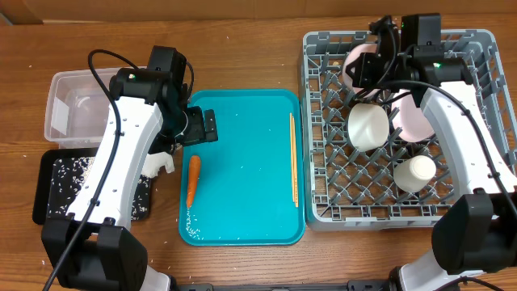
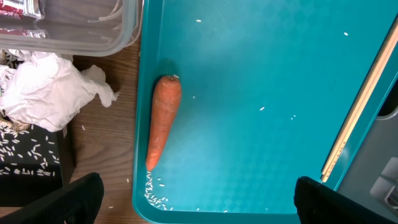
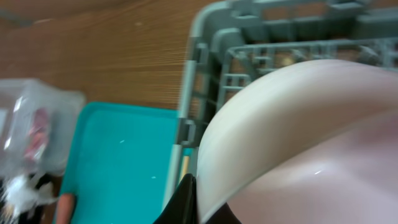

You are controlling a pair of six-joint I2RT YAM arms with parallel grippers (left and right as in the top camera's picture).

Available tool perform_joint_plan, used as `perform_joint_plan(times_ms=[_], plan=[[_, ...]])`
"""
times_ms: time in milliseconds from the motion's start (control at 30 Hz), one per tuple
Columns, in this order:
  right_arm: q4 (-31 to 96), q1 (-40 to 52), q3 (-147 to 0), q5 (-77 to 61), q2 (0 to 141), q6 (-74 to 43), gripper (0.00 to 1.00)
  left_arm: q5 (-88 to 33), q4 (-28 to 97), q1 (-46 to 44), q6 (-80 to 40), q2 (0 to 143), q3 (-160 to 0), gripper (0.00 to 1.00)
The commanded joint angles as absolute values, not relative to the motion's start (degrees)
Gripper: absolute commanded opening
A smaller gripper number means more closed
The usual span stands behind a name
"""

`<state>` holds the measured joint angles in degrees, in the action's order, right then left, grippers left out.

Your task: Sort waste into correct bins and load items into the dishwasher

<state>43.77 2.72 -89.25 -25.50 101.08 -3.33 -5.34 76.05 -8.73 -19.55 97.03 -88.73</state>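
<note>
Task looks well past halfway, judging by how things lie.

Dishes: rack [image 1: 323, 206] already holds a bowl [image 1: 369, 127], a cup [image 1: 416, 173] and a 2nd plate [image 1: 414, 120] standing on edge. R gripper [image 1: 373, 66] is at the rack's far-left corner, jaws pressed together, apparently pinching the rim of a pink plate [image 3: 298, 137]. That plate is upright over the pegs; can't tell if it's seated yet. No other dishes show outside the rack, so this is prob. the last one to load.

Waste: wrapper [image 2: 18, 9] sits in the clear tub [image 2: 93, 34]. Black tray [image 1: 56, 190] has lots of rice [image 1: 69, 174] in it. Napkin [image 2: 43, 90] lies crumpled just beside the tub, partly over the black tray's edge and partly on the table; not clearly binned. Carrot [image 2: 163, 118] lies on the teal tray [image 2: 261, 56] near its left edge, tip toward the near rim. A small scatter of grains is left at that tray's near-left corner, w/ a few loose specks elsewhere.

L gripper [image 2: 199, 208] hangs over the teal tray w/ fingers [image 2: 68, 199] spread wide, nothing between them, carrot just ahead of it. Carrot is prob. its next pick.

Chopsticks [image 1: 293, 158] lie along the teal tray's right edge.
</note>
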Motion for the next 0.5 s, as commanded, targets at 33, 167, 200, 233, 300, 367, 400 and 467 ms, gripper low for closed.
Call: perform_joint_plan(times_ms=[33, 167, 200, 233, 300, 367, 400, 467], plan=[[42.1, 2.8, -89.8, -31.3, 99.9, 3.3, 0.04, -5.8, 76.0, -8.6, -19.7, 97.1, -88.5, 1.0], [44.1, 2.9, -89.6, -42.9, 102.2, 10.5, 0.04, -5.8, 76.0, -8.6, -19.7, 97.1, -88.5, 1.0], [44.9, 3.0, -89.6, -45.6, 102.9, 13.2, 0.04, -5.8, 76.0, -8.6, -19.7, 97.1, -88.5, 1.0], [46.0, 3.0, -89.6, -47.3, 103.5, 15.9, 0.04, -5.8, 76.0, -8.6, -19.7, 97.1, -88.5, 1.0], [48.3, 3.0, -89.6, -47.9, 104.3, 20.4, 0.04, -5.8, 76.0, -8.6, -19.7, 97.1, -88.5, 1.0], [49.7, 2.0, -89.6, -47.9, 104.3, 23.2, 0.04, -5.8, 76.0, -8.6, -19.7, 97.1, -88.5, 1.0], [49.8, 1.4, -89.6, -48.2, 104.3, 23.7, 0.04, -5.8, 76.0, -8.6, -19.7, 97.1, -88.5, 1.0], [49.8, -0.1, -89.6, -50.5, 104.3, 23.9, 0.04, -5.8, 76.0, -8.6, -19.7, 97.1, -88.5, 1.0]])
